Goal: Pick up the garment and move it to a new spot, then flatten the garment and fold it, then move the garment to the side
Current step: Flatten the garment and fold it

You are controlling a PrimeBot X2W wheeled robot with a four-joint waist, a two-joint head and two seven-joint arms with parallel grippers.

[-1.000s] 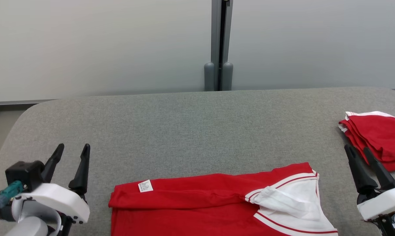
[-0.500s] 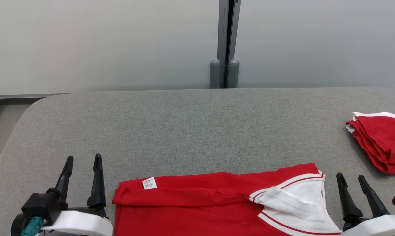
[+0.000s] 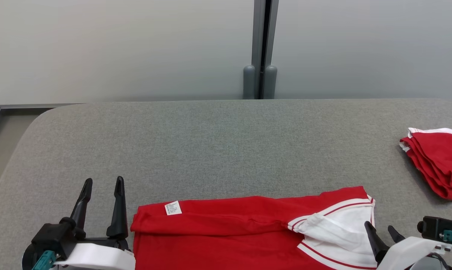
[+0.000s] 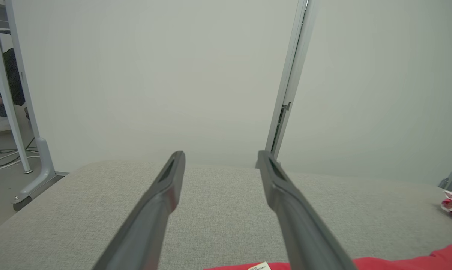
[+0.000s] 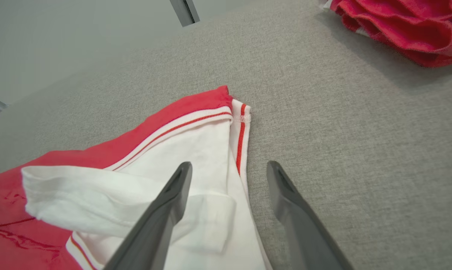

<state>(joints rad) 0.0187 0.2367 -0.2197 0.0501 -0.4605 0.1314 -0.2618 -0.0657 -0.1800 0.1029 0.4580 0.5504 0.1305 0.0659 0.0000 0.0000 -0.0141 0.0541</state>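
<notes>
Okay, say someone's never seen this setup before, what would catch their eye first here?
The red-and-white garment stands out first, lying partly folded at the near edge of the grey table. The left gripper and right gripper flank its two ends, jaws open, holding nothing. A second red pile sits at the table's far right.

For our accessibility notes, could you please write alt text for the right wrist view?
The right gripper, open, points at the white-trimmed corner of a red garment on the grey table. A pile of red cloth lies at the upper right.
</notes>
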